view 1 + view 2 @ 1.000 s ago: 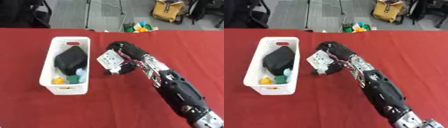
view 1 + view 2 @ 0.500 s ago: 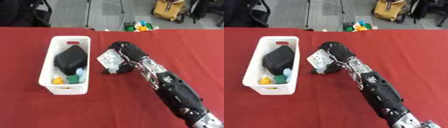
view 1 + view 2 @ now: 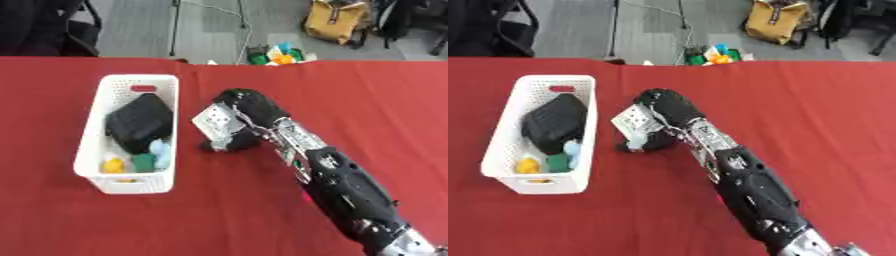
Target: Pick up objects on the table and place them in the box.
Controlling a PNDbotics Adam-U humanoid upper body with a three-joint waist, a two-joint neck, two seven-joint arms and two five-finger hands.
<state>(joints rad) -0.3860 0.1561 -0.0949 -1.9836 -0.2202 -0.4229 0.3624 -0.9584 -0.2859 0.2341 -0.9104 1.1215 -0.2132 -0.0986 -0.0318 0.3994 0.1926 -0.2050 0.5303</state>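
Right hand (image 3: 229,131) on red table (image 3: 367,100), beside white box (image 3: 98,145)

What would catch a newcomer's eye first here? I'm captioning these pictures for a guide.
The long black right arm crossing the red table from the lower right, its right hand down on the cloth just right of the box. Then the white box at left, holding a bulky black object and small yellow, green and pale blue things.

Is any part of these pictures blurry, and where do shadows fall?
Left eye view: soft throughout; the robot's right hand and the small things in the white plastic basket lack crisp edges. Right eye view: lighting is even, with no glare on the red tablecloth, and a dark shadow under the hand.
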